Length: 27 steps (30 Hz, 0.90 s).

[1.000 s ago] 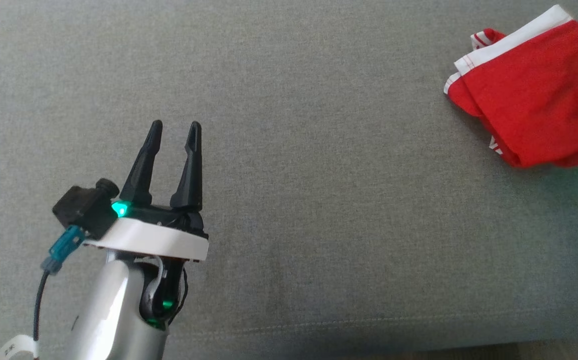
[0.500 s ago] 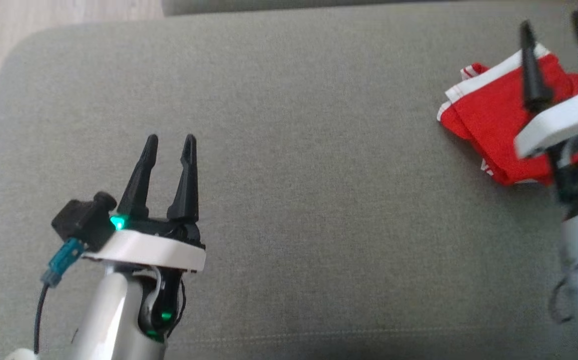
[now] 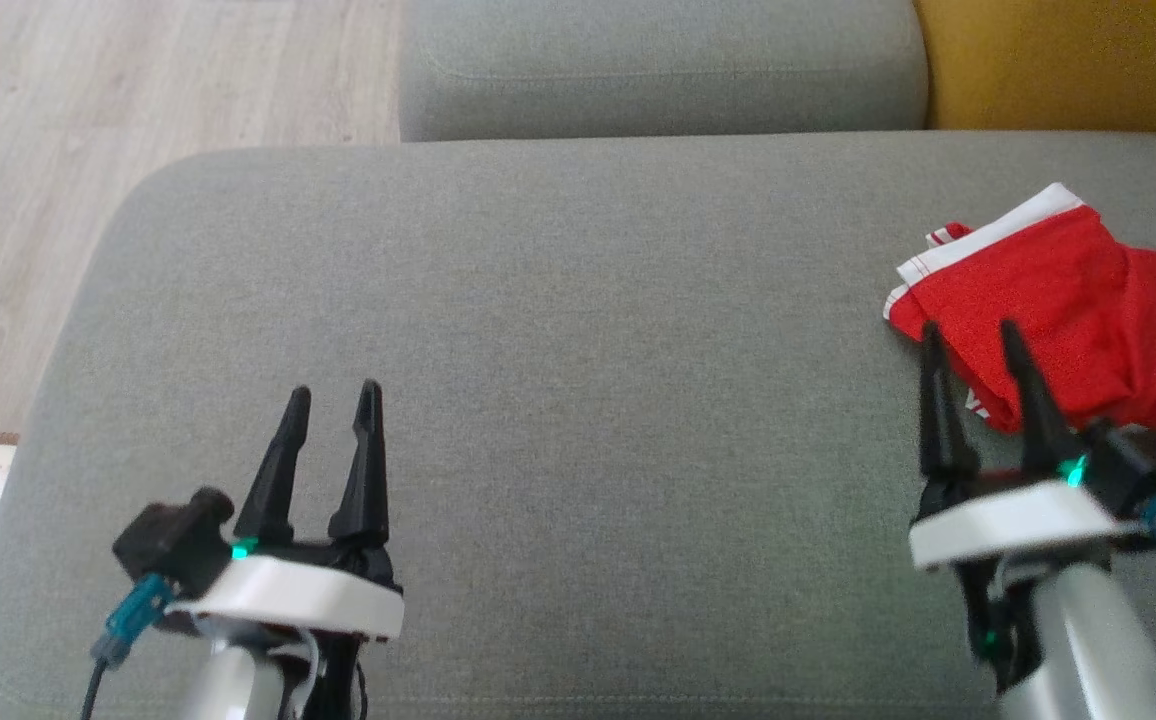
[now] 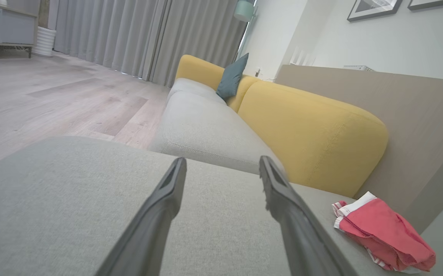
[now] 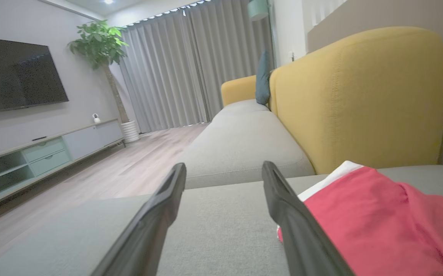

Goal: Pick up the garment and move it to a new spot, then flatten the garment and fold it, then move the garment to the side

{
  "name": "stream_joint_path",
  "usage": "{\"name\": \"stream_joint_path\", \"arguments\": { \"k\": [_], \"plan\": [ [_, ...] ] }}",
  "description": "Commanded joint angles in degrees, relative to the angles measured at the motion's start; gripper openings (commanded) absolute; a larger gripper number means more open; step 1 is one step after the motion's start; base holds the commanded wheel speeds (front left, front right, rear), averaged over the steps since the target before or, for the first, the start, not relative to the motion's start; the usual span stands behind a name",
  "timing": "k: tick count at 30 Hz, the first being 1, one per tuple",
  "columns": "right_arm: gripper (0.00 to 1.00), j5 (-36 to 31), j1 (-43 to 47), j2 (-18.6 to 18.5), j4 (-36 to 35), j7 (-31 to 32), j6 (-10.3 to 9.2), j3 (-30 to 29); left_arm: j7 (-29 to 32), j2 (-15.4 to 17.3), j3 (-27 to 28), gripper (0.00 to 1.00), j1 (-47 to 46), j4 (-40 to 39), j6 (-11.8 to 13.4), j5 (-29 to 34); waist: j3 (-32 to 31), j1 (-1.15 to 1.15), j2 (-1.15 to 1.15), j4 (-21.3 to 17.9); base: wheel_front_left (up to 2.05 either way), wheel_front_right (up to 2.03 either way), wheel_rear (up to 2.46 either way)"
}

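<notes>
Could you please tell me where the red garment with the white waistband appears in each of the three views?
Head view: the red garment lies at the right edge, mid-height, on the grey cushion.
Left wrist view: the red garment sits in the lower right corner.
Right wrist view: the red garment looms large in the lower right.
Shared landmark: the yellow backrest behind it, also seen from the left wrist and the right wrist.

Garment [image 3: 1068,290] partly behind right gripper [image 3: 968,330]
</notes>
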Motion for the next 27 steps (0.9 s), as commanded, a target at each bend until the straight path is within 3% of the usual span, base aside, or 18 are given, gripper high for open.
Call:
{"name": "stream_joint_path", "arguments": {
  "k": [1, 13, 27],
  "plan": [
    [1.00, -0.3, -1.4, 0.3, -2.0, -1.1, 0.37, 1.9, -0.4, 0.3, 2.3, 1.00, -1.7, -2.2, -0.1, 0.2, -0.4, 0.00, 0.00, 0.3, 0.00, 0.00, 0.00],
    [1.00, 2.0, 4.5, 0.3, -1.9, -4.1, 0.37, 2.7, -0.4, 0.3, 4.2, 1.00, 2.0, -4.3, -0.6, 1.8, -1.1, 0.00, 0.00, 0.2, 0.00, 0.00, 0.00],
    [1.00, -0.2, 5.9, 0.3, -2.6, -4.1, 0.37, 2.9, -0.4, 0.3, 4.2, 1.00, 2.7, -5.3, 0.2, 2.3, -0.8, 0.00, 0.00, 0.1, 0.00, 0.00, 0.00]
  ]
}}
